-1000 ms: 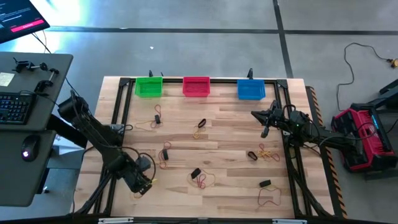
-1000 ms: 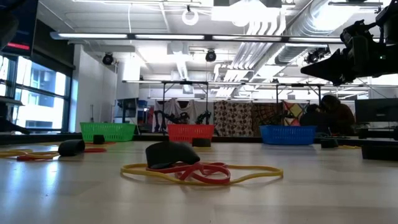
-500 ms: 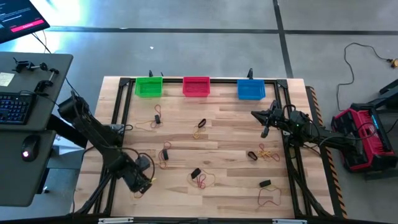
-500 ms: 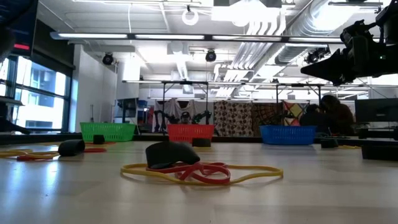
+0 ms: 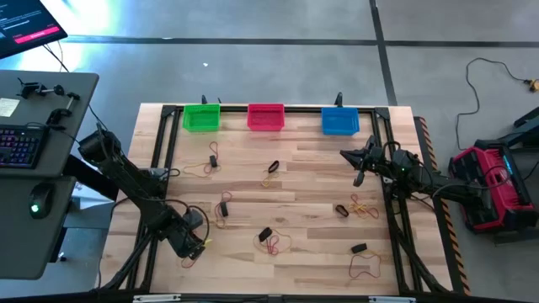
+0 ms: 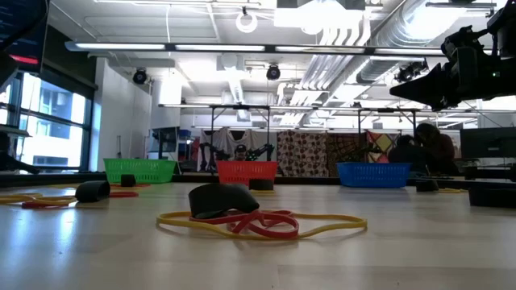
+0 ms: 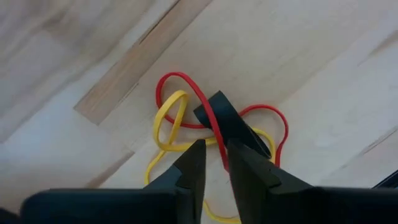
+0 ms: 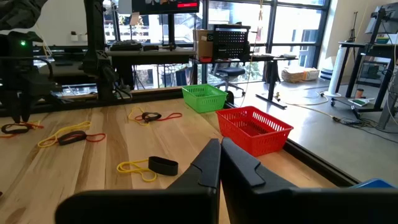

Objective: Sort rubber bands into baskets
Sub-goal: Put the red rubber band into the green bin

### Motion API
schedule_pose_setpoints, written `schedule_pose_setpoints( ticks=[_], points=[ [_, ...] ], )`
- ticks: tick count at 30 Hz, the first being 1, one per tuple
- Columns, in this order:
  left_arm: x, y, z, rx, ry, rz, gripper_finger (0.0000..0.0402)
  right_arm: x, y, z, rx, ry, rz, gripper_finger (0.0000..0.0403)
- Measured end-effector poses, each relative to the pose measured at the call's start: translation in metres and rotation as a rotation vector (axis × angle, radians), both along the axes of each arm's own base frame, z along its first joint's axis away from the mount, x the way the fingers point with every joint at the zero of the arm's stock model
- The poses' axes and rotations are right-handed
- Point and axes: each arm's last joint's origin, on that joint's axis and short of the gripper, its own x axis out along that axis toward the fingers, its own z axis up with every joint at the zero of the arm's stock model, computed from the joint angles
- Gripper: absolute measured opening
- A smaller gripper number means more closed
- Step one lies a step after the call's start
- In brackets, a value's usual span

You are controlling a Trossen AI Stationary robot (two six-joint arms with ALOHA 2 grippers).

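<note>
Left tool [image 7: 213, 163] nearly closed around red rubber band [image 7: 214, 121], pale wood tabletop [image 5: 303, 181], bright workshop behind.

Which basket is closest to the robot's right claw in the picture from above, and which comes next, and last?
Measured from the right gripper, near the table's right side:
1. Blue basket, back right.
2. Red-pink basket, back middle.
3. Green basket, back left.
</note>
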Motion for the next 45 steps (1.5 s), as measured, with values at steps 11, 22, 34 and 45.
schedule_pose_setpoints(
  ticks=[11,22,34,45],
  points=[
    [-0.001,-0.001,0.003,-0.038,0.002,-0.106,0.0001,0.0,0.0,0.0,0.0,0.0,0.0,0.0],
    [0.0,0.004,0.04,-0.036,-0.121,-0.123,0.0,0.0,0.0,0.0,0.0,0.0,0.0,0.0],
    [0.018,0.002,0.082,-0.021,-0.304,-0.174,0.0,0.0,0.0,0.0,0.0,0.0,0.0,0.0],
    [0.032,0.009,0.104,0.042,-0.41,-0.191,0.0,0.0,0.0,0.0,0.0,0.0,0.0,0.0]
  ],
)
